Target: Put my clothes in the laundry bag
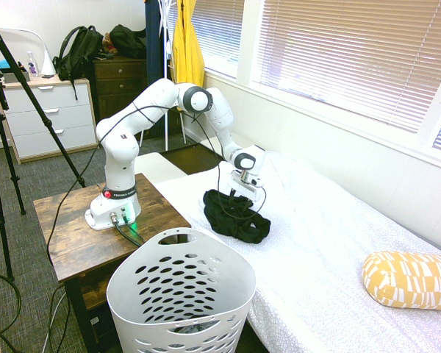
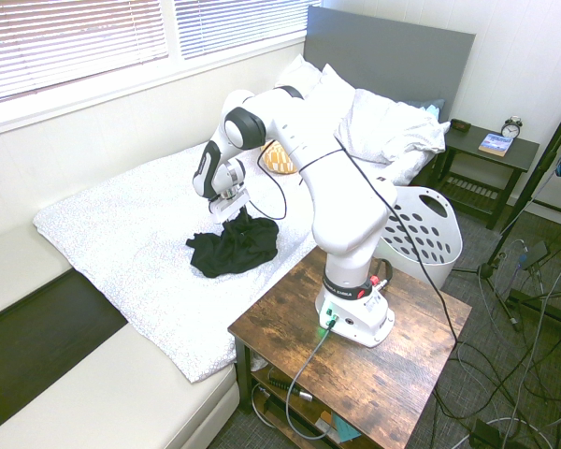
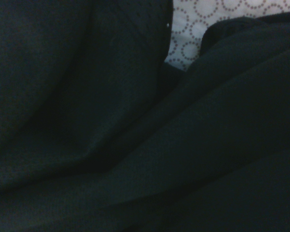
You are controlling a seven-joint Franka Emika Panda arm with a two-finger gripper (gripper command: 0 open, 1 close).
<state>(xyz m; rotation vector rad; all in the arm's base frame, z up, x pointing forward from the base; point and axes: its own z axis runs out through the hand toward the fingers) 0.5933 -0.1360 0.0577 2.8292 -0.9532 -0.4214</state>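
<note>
If the gripper (image 1: 244,195), its 2 fingers apart, pinches only a thin fold, the black clothes (image 1: 235,215) on the bed (image 1: 331,250) could slip out. They might then miss the laundry basket (image 1: 178,293) on the floor.

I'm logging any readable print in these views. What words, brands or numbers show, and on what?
"FRANKA": partly legible on the dark band around the arm's base; the rest is blurred.
Book on the nightstand: cover print too small to read.
Clock: dial unreadable.
Black garment: no print visible.
</note>
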